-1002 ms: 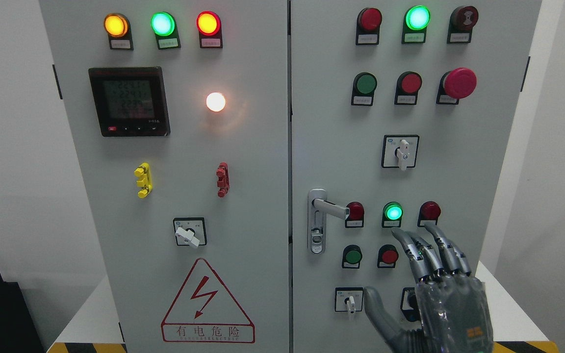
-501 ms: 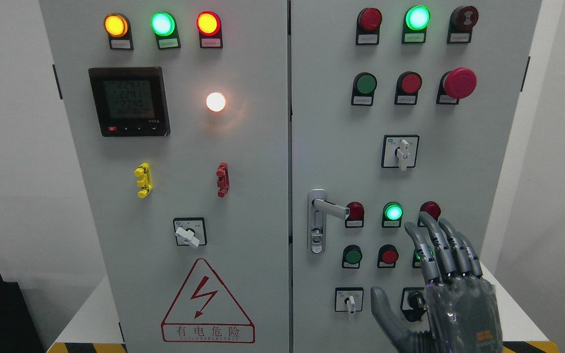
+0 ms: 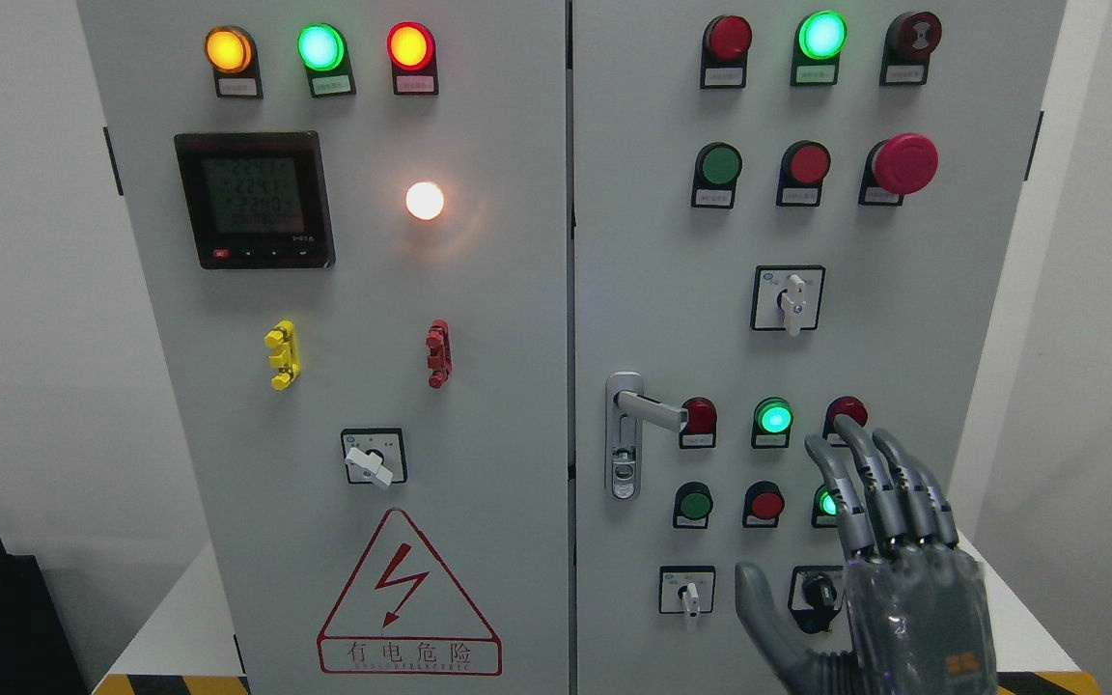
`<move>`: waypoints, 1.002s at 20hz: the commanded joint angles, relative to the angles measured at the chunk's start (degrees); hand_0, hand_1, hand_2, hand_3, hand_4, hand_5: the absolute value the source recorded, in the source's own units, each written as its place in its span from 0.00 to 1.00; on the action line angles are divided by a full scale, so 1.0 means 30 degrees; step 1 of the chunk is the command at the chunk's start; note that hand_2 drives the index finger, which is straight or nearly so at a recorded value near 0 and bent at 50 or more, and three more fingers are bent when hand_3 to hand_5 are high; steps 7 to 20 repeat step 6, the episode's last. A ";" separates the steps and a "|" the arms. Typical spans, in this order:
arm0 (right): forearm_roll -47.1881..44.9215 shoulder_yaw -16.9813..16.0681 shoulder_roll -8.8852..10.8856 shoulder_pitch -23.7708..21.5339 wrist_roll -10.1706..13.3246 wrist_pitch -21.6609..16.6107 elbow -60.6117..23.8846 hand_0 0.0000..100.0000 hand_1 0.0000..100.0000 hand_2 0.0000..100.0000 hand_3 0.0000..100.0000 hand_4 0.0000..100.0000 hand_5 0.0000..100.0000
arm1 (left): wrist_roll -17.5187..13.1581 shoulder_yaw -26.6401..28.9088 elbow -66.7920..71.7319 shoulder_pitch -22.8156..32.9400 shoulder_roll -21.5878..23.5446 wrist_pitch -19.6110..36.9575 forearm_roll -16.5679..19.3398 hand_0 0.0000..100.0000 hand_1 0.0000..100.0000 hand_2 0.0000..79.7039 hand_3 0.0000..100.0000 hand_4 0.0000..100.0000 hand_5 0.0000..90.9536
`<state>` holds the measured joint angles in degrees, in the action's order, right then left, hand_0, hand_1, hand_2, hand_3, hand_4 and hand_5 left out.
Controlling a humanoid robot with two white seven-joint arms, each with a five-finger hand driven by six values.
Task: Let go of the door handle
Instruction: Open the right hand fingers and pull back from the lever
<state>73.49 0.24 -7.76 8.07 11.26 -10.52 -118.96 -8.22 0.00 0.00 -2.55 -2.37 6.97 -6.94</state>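
While raised at lower right, right hand upright, fingers spread, clear of door handle.

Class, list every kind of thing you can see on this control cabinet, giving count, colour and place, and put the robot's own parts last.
Door handle: one, silver, right door's left edge.
Meter: one, black, left door's upper part.
White lamp: one, lit, right of the meter.
Top lamps: three, amber, green, red, left door's top.
Mushroom button: one, red, right door's upper right.
Warning triangle: one, red, left door's bottom.
Right hand: one, grey, fingers spread, lower right, clear of the handle.
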 commanded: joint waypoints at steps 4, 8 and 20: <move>-0.0004 0.0302 -0.0197 -0.0200 0.0026 -0.0039 -0.0160 0.38 0.17 0.03 0.06 0.00 0.00 | 0.0014 0.0205 0.0321 0.0000 0.0000 -0.0009 0.0000 0.12 0.39 0.00 0.00 0.00 0.00; -0.0004 0.0302 -0.0197 -0.0200 0.0026 -0.0039 -0.0160 0.38 0.17 0.04 0.06 0.00 0.00 | 0.0014 0.0205 0.0321 0.0000 0.0000 -0.0009 0.0000 0.12 0.39 0.00 0.00 0.00 0.00; -0.0004 0.0302 -0.0197 -0.0200 0.0026 -0.0039 -0.0160 0.38 0.17 0.04 0.06 0.00 0.00 | 0.0014 0.0205 0.0321 0.0000 0.0000 -0.0009 0.0000 0.12 0.39 0.00 0.00 0.00 0.00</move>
